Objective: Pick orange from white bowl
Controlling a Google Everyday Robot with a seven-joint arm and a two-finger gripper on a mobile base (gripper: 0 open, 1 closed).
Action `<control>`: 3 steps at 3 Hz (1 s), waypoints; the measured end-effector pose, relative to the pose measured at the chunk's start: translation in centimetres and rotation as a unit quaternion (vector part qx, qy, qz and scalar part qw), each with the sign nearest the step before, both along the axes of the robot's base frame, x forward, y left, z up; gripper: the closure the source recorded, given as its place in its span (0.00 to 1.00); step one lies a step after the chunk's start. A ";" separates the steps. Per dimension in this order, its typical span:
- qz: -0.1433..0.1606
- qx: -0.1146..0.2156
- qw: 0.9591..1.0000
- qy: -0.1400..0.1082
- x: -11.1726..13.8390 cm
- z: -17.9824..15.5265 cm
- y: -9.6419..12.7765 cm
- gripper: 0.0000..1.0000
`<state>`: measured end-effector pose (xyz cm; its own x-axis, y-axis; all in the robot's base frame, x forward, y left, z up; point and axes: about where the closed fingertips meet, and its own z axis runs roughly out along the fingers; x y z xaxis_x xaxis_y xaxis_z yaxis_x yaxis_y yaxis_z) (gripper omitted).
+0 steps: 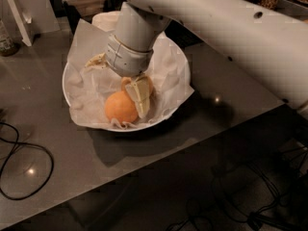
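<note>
The white bowl (171,112) stands on the grey table, lined with crumpled white paper (86,81). An orange (120,107) lies in its front part. My gripper (139,97) reaches down into the bowl from the back right and sits right against the orange's right and upper side. The thick white wrist (130,52) hides the bowl's middle and the far side of the gripper. The orange rests on the paper.
A black cable (29,150) loops on the table at the left. A white card stand (19,13) and a dark jar (6,42) stand at the back left. A pale round thing (103,18) sits behind the bowl. The table's front edge runs diagonally at the lower right, with cables on the floor beyond it.
</note>
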<state>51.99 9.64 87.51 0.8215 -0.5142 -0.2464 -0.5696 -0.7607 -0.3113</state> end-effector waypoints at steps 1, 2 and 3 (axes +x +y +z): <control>0.000 0.003 1.000 -0.008 0.6 -0.2 0.3 0.00; -0.006 0.008 1.000 -0.009 0.6 -0.9 0.1 0.00; -0.018 0.013 1.000 -0.008 0.2 -1.8 -0.3 0.00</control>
<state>52.19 9.29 85.71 0.8064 -0.5373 -0.2470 -0.5914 -0.7308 -0.3409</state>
